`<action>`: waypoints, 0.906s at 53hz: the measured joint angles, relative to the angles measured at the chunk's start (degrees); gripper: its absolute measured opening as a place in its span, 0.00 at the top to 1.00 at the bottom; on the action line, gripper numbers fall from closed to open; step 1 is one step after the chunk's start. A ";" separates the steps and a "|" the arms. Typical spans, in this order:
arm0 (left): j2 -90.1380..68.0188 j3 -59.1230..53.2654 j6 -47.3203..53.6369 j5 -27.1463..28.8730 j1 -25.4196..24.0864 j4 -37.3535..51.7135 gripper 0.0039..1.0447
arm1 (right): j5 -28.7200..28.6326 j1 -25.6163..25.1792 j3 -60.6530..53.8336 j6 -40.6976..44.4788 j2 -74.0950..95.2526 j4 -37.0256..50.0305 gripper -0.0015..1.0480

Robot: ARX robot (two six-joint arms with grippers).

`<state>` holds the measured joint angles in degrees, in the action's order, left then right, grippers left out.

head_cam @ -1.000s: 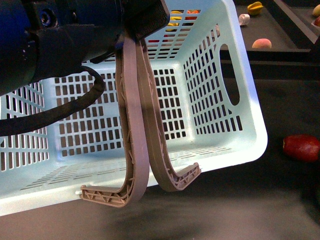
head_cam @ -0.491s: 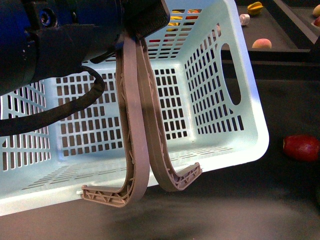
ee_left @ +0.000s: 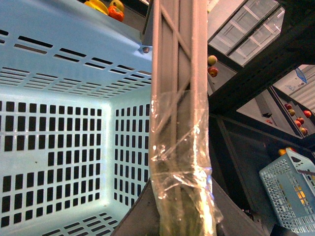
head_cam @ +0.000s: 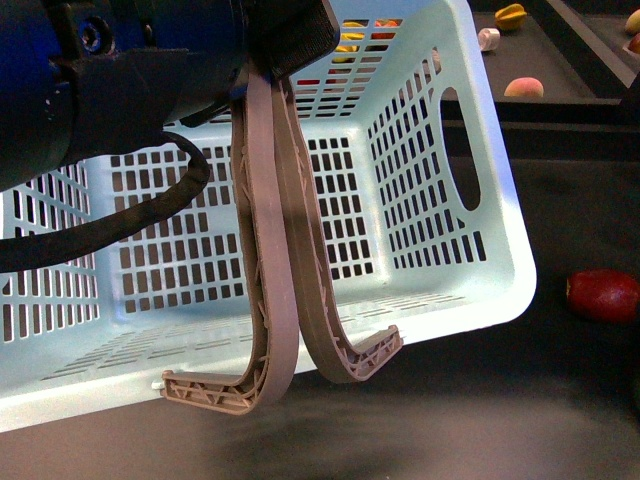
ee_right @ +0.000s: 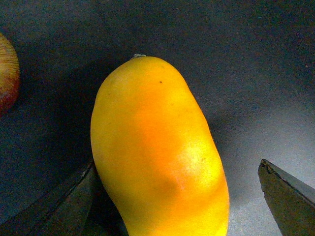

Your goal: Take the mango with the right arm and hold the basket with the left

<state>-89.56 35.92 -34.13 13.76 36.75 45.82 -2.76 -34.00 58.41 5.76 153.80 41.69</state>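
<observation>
The aqua basket (head_cam: 440,250) hangs tilted in the front view, its two taupe handles (head_cam: 275,250) pinched together at the top by my left gripper (head_cam: 290,40), which is shut on them. From the left wrist, the handles (ee_left: 178,73) run up the middle, wrapped in clear tape, with the basket's slotted floor (ee_left: 59,147) beside them. The yellow-orange mango (ee_right: 157,152) lies on the dark surface, filling the right wrist view. My right gripper (ee_right: 179,196) is open around it, one finger (ee_right: 64,201) close against its side, the other finger (ee_right: 288,196) well apart. The right arm is partly visible at the right edge of the front view.
A dark red oblong fruit (head_cam: 603,295) lies on the dark table at the right. A peach (head_cam: 523,88), a starfruit (head_cam: 510,15) and a small white item (head_cam: 488,38) sit on the far shelf. A second blue basket (ee_left: 290,191) stands beyond. A reddish fruit edge (ee_right: 7,78) lies near the mango.
</observation>
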 joint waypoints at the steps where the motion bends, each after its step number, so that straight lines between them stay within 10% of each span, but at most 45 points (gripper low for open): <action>1: 0.00 0.00 0.00 -0.02 0.00 -0.02 0.93 | 0.00 -0.13 -0.04 0.09 0.00 -0.07 0.28; 10: 0.00 0.00 0.00 -0.02 0.00 0.00 0.93 | 0.11 -1.09 -0.11 1.33 0.17 -0.22 0.47; 48: 0.00 0.00 0.00 0.00 0.00 0.00 0.93 | -16.55 8.44 -15.89 -5.35 -29.05 -3.58 0.49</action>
<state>-89.56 35.92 -34.13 13.76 36.75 45.82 -19.31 -25.56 42.52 0.40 124.75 38.11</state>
